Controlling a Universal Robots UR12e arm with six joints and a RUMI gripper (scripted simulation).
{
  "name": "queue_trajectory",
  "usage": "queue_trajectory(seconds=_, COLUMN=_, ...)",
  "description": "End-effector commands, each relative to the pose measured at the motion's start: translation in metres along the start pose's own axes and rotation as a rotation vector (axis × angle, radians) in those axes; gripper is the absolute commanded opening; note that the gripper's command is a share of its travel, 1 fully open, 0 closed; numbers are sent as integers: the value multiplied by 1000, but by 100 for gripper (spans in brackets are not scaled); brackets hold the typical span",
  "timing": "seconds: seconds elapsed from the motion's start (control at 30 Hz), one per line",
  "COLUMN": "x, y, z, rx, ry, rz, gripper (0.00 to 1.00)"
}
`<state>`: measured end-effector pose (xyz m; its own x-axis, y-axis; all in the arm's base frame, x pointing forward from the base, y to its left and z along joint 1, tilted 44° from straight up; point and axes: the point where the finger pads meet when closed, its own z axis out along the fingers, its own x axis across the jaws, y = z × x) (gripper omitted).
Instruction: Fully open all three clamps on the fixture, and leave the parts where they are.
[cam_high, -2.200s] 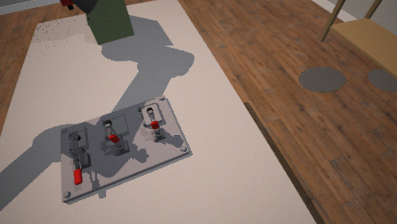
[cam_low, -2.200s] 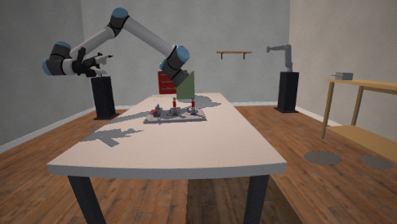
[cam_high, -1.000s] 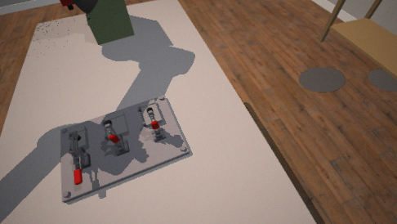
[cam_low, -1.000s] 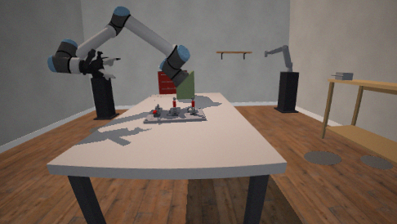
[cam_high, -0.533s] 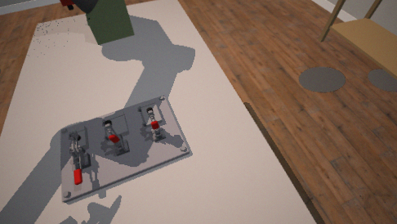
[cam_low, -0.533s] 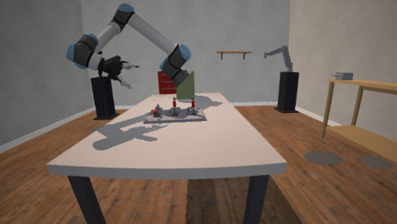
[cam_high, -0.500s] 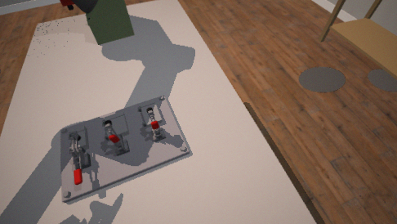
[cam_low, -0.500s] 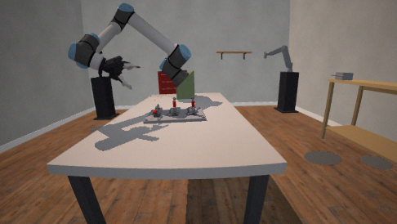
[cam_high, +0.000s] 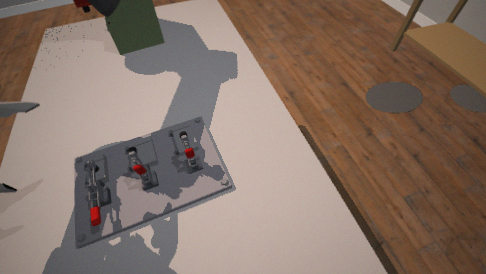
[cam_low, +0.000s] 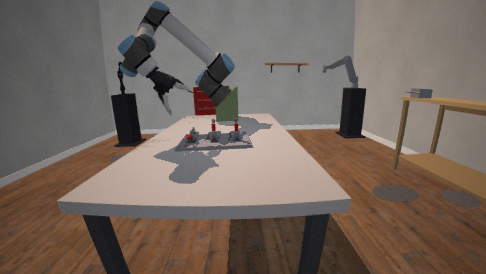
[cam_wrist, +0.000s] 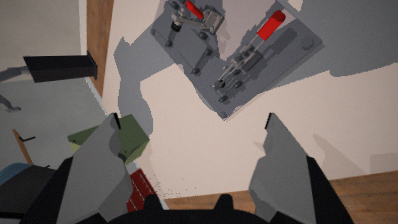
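Observation:
A grey fixture plate (cam_high: 207, 172) (cam_low: 220, 145) (cam_wrist: 295, 55) lies on the white table (cam_high: 280, 210) (cam_low: 225, 185) (cam_wrist: 200, 150). It carries three toggle clamps with red handles. The left clamp (cam_high: 94, 214) (cam_low: 191, 135) (cam_wrist: 270, 25) has its handle lying low along the plate. The middle clamp (cam_high: 139, 169) (cam_low: 213, 127) (cam_wrist: 193, 8) and the right clamp (cam_high: 189, 152) (cam_low: 236, 125) have their handles raised. My gripper (cam_low: 178, 99) (cam_wrist: 193, 113) is open and empty. It hangs high above the table, to the left of the fixture, and touches nothing.
The arm's green base block (cam_high: 135, 25) (cam_low: 229, 106) (cam_wrist: 117, 137) stands at the far end of the table. A black pedestal (cam_low: 125, 117), a second arm on a stand (cam_low: 352, 112) and a wooden side table (cam_low: 440, 105) stand off the table.

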<state>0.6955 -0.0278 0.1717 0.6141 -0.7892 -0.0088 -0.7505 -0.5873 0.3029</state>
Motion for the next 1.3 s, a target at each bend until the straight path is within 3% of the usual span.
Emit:
queue_trajectory(seconds=0.0, x=-5, y=-5, z=16, rx=-36, ry=140, rz=110, gripper=100)
queue_trajectory(seconds=0.07, x=-9, y=-6, z=21, rx=-39, ry=218, rz=175, gripper=100)
queue_trajectory(seconds=0.1, x=-9, y=-6, z=21, rx=-39, ry=218, rz=175, gripper=100)
queue_trajectory(seconds=0.2, x=-16, y=-5, z=26, rx=-30, ry=327, rz=270, gripper=100)
queue_trajectory(seconds=0.23, x=-16, y=-5, z=26, rx=-30, ry=327, rz=270, gripper=100)
queue_trajectory(seconds=0.43, x=-31, y=0, z=27, rx=19, ry=506, rz=432, gripper=100)
queue_trajectory(seconds=0.5, x=-31, y=0, z=27, rx=19, ry=506, rz=432, gripper=100)
queue_trajectory(seconds=0.67, x=-41, y=6, z=23, rx=67, ry=606, rz=529, gripper=100)
queue_trajectory(seconds=0.83, x=-48, y=10, z=20, rx=101, ry=661, rz=585, gripper=100)
queue_trajectory(seconds=1.27, x=-52, y=12, z=19, rx=117, ry=685, rz=610, gripper=100)
